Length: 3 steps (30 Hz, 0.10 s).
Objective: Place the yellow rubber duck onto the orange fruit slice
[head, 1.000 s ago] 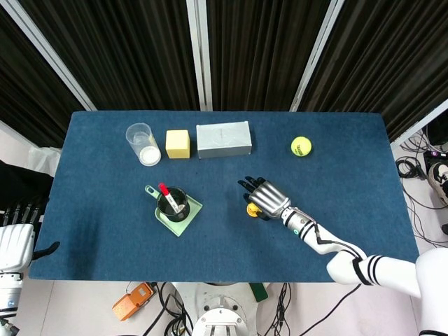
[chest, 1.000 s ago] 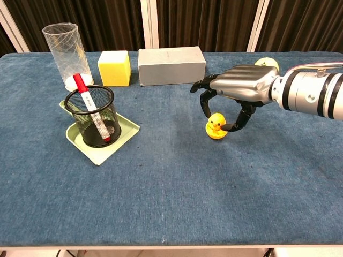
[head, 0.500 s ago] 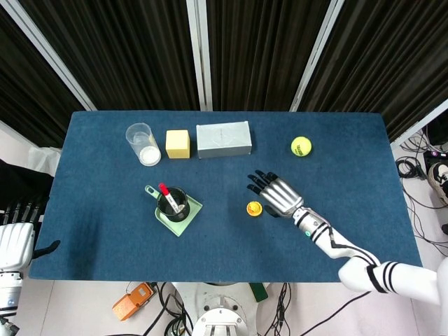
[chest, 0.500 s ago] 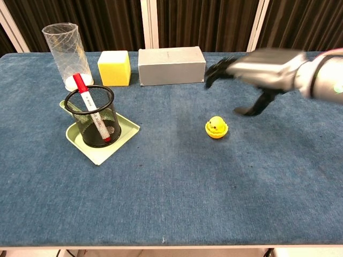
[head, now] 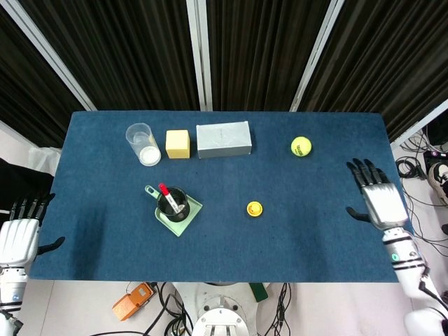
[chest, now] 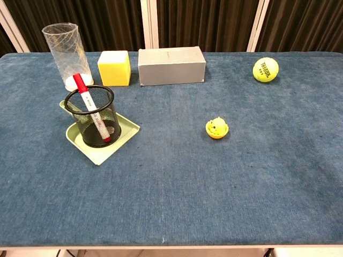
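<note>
On the blue bench (chest: 177, 203), a clear cup (chest: 65, 54), yellow cube (chest: 114, 68) and grey box (chest: 171, 65) line 12 o'clock; a tennis ball (chest: 266, 69) lies toward 2. At 9, a green tray (chest: 124, 133) holds a mesh pen pot (chest: 93, 116) with a red marker (chest: 89, 106).

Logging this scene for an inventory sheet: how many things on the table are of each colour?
Yellow: 3 (rubber duck, foam cube, tennis ball)
Orange: 1 (fruit slice under the duck)
Grey: 1 (box)
Clear: 1 (cup)
Black: 1 (mesh holder)
Red: 1 (marker)
Green: 1 (tray)
Total: 9

Bare cloth rings the duck (chest: 217, 128); mesh cup (chest: 94, 116) (on its tray (chest: 124, 133)) stands well left.
</note>
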Available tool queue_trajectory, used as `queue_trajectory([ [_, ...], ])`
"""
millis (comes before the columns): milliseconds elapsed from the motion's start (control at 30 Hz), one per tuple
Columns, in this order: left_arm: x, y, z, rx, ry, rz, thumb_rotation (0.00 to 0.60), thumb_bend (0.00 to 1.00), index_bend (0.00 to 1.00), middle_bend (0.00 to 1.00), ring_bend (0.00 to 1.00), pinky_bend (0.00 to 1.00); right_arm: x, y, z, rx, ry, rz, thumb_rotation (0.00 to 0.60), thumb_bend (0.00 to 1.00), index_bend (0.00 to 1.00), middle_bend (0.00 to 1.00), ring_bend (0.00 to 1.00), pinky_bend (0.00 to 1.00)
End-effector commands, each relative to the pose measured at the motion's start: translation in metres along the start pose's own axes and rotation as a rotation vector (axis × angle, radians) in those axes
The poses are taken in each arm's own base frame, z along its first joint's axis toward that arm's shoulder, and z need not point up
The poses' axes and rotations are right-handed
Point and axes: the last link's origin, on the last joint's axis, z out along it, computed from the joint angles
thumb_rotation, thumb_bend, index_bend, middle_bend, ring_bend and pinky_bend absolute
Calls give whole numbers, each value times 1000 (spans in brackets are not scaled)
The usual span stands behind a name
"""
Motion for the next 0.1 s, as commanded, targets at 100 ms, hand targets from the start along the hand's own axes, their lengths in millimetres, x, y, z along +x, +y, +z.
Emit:
queue_trajectory([
  [100,2,3,2,-4,7,-1,600,0,120,86,19,0,-1,31,-49,-103,3,64,600,284,55,91,34,180],
])
